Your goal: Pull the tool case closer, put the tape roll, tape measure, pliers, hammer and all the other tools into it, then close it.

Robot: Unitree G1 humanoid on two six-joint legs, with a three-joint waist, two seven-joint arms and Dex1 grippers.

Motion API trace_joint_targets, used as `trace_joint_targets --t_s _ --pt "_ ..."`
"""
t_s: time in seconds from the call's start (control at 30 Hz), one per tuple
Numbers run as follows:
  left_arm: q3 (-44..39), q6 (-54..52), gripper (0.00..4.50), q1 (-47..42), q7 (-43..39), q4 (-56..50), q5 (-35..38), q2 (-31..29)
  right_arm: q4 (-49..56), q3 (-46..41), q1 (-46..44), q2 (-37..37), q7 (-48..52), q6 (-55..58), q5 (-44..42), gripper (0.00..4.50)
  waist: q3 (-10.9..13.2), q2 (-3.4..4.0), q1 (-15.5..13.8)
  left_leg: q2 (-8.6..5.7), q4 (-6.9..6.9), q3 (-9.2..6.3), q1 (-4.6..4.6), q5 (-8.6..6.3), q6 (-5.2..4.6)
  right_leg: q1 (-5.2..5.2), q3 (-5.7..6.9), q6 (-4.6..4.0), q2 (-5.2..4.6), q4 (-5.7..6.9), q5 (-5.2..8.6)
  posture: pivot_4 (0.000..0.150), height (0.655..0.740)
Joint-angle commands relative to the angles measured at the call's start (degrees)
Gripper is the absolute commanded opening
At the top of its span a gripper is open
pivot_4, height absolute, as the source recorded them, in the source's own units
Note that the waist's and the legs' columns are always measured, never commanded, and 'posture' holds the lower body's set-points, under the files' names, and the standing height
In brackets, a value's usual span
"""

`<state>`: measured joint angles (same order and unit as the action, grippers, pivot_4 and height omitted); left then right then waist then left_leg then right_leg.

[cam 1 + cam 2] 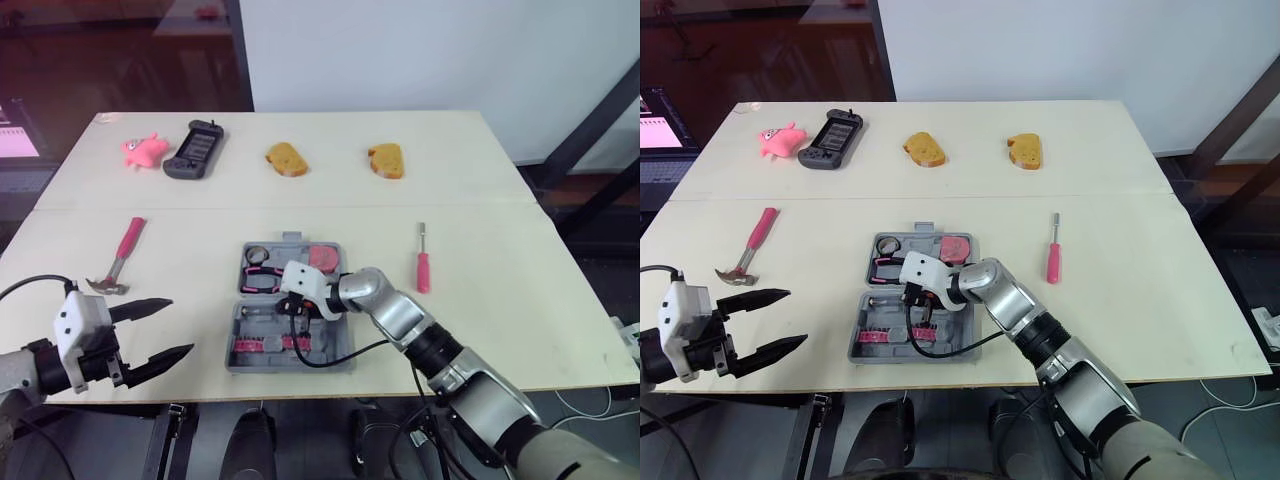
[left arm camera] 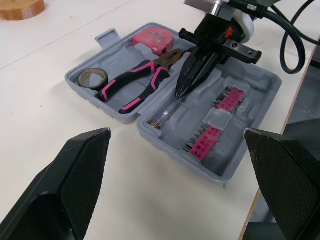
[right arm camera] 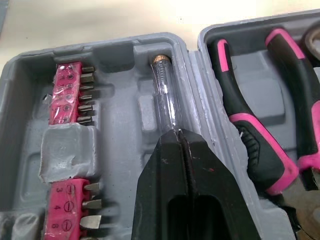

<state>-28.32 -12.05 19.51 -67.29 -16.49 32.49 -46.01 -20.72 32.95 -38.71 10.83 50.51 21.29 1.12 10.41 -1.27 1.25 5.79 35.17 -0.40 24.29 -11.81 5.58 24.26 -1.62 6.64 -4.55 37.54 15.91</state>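
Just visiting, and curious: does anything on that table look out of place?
Yes: two bread slices, a pink toy pig and a game controller lie along the far side, odd company for the tool case.

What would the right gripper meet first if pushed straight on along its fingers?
The clear-handled tester screwdriver in the tool case; the shut right gripper looks right at its end, perhaps touching.
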Motion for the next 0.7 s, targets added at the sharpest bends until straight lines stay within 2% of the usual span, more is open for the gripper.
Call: trace_joint_targets --t_s 0.03,0.2,0.33,0.57,0.7 --pt "-0.8 0.9 4.5 0.2 -0.2 -0.2 -0.6 -0.8 -3.8 0.7 0.3 0.3 -0.3 -2.4 2.9 0.05 0.0 0.0 0.0 0.0 0.0 0.0 -0.03 0.0 0.0 -0.02 0.0 0.0 0.0 0.0 0.0 0.15 0.7207" --pt "-0.6 1.0 4.5 -0.4 -0.1 0.5 -1.2 -0.9 0.7 -4.2 -0.2 -0.1 0.1 -11.3 -0.3 0.05 0.0 0.0 -0.1 0.0 0.01 0.0 -0.08 0.0 0.0 -0.08 0.0 -0.05 0.0 0.02 0.03 0.15 0.7207" --pt "-0.3 1.1 4.5 -1.2 -0.4 1.4 -1.4 -1.0 7.7 -11.1 0.7 -0.6 1.2 -12.6 -7.2 0.05 0.0 0.0 -0.3 0.0 0.03 0.0 0.11 0.0 0.01 0.06 0.0 0.03 0.0 0.02 -0.01 0.15 0.7207" --pt "1.7 2.2 4.5 -4.7 -2.1 5.3 -2.9 -1.9 19.2 -17.0 3.4 11.6 6.6 -7.7 -9.9 0.05 0.0 -0.01 -0.7 -0.01 0.07 0.0 0.11 0.01 0.01 0.0 0.0 0.01 -0.01 -0.03 0.0 0.15 0.7207" --pt "3.1 3.3 4.5 -6.7 -3.5 8.6 -4.1 -3.1 27.5 -20.9 10.0 20.9 11.5 -1.8 -14.2 0.05 0.0 0.0 -0.6 0.0 0.01 0.0 0.1 0.0 0.01 0.02 0.0 0.0 0.0 -0.04 0.0 0.15 0.7207"
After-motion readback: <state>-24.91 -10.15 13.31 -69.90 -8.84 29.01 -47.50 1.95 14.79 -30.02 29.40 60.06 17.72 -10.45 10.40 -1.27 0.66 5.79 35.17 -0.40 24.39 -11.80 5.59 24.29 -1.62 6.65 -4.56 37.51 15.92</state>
